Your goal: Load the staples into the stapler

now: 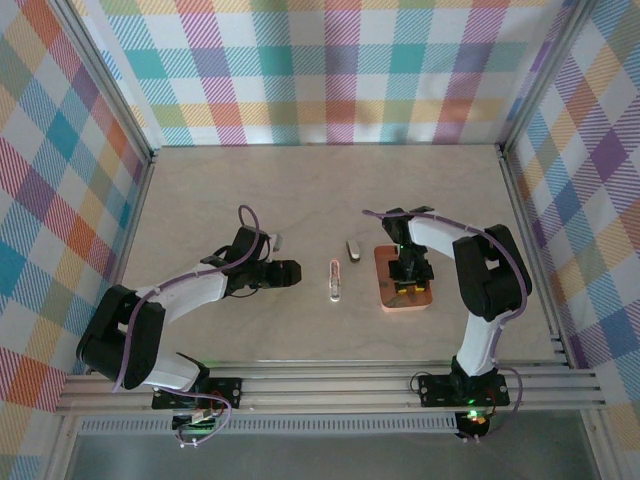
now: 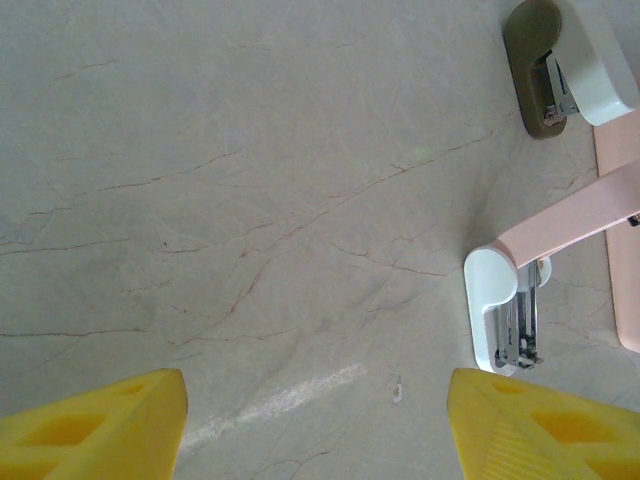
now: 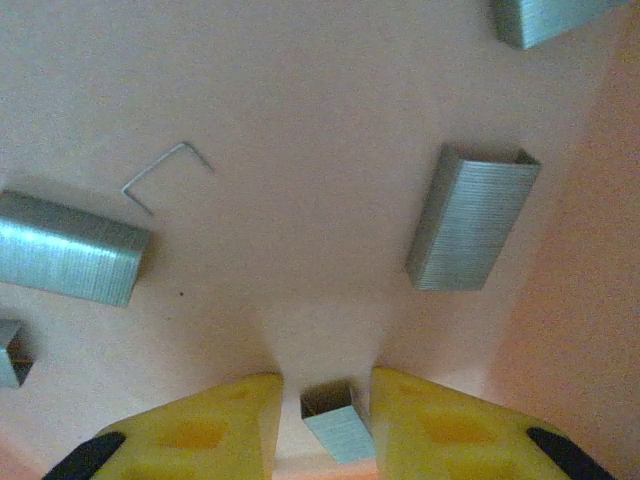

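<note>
Staples block (image 3: 340, 435) between right tool's fingers

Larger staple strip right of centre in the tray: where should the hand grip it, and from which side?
Pinch the staple strip mid-length across its two long edges, coming straight down. It lies flat on the tray, and those parallel edges are clear of neighbours. The ends are short and look hollow, so they probably give a poorer hold.

A grey metallic block of staples (image 3: 548, 20) was cut off by the top edge of the right wrist view, another (image 3: 10, 365) by its left edge. Whether the right hand (image 3: 327, 385) pinched the small block (image 3: 338, 428) between its fingers was unclear. The pink mini stapler with whitish inside (image 2: 565, 222) ran off the left wrist view's right edge.
</note>
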Controlling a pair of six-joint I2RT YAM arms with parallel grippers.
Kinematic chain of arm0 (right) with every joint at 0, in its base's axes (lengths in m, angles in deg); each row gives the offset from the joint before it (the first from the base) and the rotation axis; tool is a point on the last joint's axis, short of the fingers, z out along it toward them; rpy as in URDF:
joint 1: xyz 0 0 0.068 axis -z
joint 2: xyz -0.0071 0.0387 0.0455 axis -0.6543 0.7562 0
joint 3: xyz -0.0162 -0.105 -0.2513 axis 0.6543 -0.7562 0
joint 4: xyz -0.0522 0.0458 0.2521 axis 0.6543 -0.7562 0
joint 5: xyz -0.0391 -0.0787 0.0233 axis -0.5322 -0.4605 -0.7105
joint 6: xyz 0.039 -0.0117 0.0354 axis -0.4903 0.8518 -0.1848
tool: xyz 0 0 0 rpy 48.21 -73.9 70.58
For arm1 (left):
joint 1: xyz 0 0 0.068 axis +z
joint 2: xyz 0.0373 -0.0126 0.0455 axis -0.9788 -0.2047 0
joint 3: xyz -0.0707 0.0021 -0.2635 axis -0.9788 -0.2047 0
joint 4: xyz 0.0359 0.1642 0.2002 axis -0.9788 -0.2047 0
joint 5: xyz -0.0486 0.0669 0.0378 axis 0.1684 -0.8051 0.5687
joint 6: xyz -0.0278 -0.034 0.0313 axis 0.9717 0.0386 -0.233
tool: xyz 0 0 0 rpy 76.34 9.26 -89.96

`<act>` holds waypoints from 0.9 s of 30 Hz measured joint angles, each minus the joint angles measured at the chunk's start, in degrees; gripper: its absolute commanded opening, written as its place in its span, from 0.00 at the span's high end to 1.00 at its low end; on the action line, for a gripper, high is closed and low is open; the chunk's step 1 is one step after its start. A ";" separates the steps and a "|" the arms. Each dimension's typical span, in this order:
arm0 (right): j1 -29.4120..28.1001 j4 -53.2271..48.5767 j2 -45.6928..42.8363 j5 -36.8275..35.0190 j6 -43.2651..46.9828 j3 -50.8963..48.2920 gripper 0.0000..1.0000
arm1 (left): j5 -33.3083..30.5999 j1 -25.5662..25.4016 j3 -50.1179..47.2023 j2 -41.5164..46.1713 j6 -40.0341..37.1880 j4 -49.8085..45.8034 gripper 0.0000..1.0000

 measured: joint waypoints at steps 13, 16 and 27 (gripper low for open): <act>0.00 0.09 0.04 0.59 0.85 0.24 0.76 | 0.02 0.02 0.00 0.00 -0.02 0.00 0.30; 0.00 0.02 -0.13 0.59 0.85 0.35 0.77 | 0.15 0.17 0.00 0.00 -0.04 -0.02 0.30; 0.00 -0.66 -1.77 0.39 0.85 3.04 0.76 | 0.17 0.22 0.00 0.00 -0.07 -0.04 0.30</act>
